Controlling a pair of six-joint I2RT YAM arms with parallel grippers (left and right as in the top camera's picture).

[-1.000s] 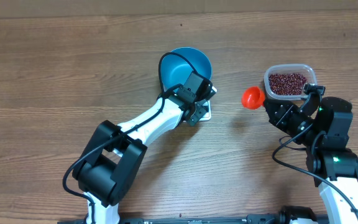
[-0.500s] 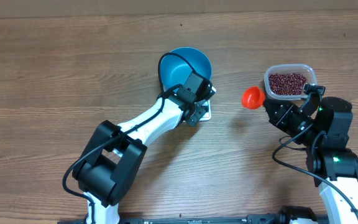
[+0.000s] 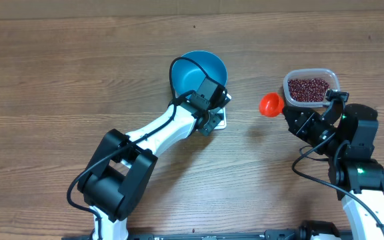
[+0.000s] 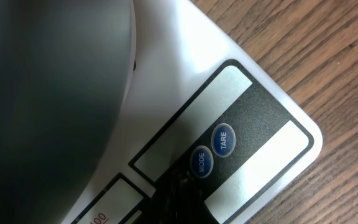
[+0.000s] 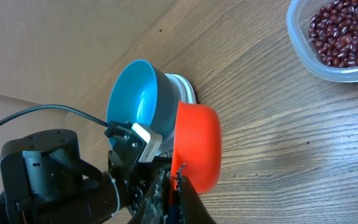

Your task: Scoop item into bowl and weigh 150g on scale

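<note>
The left gripper (image 4: 180,186), pinched shut and empty, has its tips at the MODE button (image 4: 201,162) on the scale (image 4: 185,37) front edge. The bowl (image 3: 195,72) sits on the scale. The right gripper (image 5: 176,190) clamps the orange scoop (image 3: 269,105), which is at 9 o'clock of the clear container (image 3: 287,90) of beans (image 3: 307,89). Open table (image 3: 79,67) spreads toward 9 o'clock.

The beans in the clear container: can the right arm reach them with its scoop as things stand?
Probably yes. The right gripper holds the orange scoop just beside the open container, the beans lie uncovered, and nothing stands between.
</note>
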